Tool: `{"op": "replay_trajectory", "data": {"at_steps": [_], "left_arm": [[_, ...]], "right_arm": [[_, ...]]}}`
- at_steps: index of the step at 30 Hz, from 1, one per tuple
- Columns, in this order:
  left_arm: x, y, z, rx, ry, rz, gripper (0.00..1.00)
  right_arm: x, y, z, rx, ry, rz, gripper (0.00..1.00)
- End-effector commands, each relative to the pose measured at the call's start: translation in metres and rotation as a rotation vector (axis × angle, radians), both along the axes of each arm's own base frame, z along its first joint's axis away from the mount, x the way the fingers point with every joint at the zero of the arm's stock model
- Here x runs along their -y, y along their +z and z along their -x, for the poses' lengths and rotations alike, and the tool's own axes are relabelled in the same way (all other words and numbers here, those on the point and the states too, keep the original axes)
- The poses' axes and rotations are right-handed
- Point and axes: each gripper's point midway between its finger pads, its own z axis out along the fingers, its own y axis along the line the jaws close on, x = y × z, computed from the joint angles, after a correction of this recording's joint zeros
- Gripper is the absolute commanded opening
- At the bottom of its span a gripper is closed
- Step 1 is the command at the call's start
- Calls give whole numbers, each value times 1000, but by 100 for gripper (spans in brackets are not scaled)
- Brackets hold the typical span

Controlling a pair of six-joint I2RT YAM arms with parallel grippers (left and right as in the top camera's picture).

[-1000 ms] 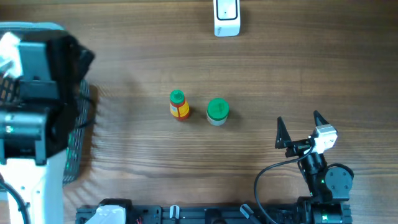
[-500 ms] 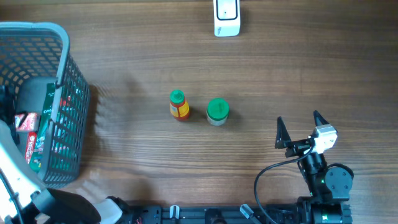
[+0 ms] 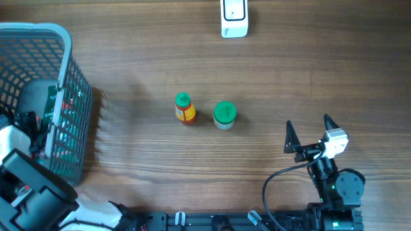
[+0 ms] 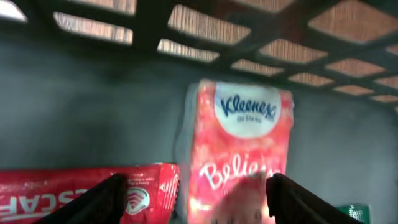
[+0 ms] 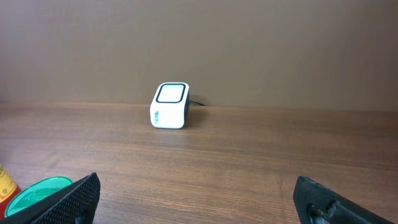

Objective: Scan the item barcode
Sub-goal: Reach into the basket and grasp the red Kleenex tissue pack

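One grey basket [image 3: 64, 70] sits at the table's [image 3: 289, 70] left; inside it my left gripper [image 4: 196, 198] hangs with fingers [image 4: 106, 199] apart, pointed at a pink tissue pack [image 4: 239, 143]. My right gripper [image 3: 309, 125] gapes open, well apart from the small white scanner [image 3: 234, 18].

The overhead camera looks straight down on the worktop [image 3: 289, 77]. The left wrist view is close up inside the basket [image 3: 64, 38] at 9 o'clock; the right wrist, low at 5 o'clock, faces the 12 o'clock scanner [image 3: 234, 19], shared with overhead.
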Motion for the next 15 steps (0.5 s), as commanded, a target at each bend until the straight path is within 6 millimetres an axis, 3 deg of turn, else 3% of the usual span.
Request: {"op": "replay_trajectory", "data": {"at_steps": [1, 9, 14, 15], "left_arm": [[-5, -15, 0, -20, -12, 1, 74], [-14, -5, -8, 7, -34, -49, 69], [-20, 60, -14, 98, -32, -155, 76], [-20, 66, -14, 107, -32, -166, 77]], "right_arm": [[0, 2, 0, 7, -2, -13, 100], [0, 2, 0, 7, -2, -14, 100], [0, 2, 0, 7, -2, -13, 100], [0, 2, 0, 7, -2, -13, 100]]}}
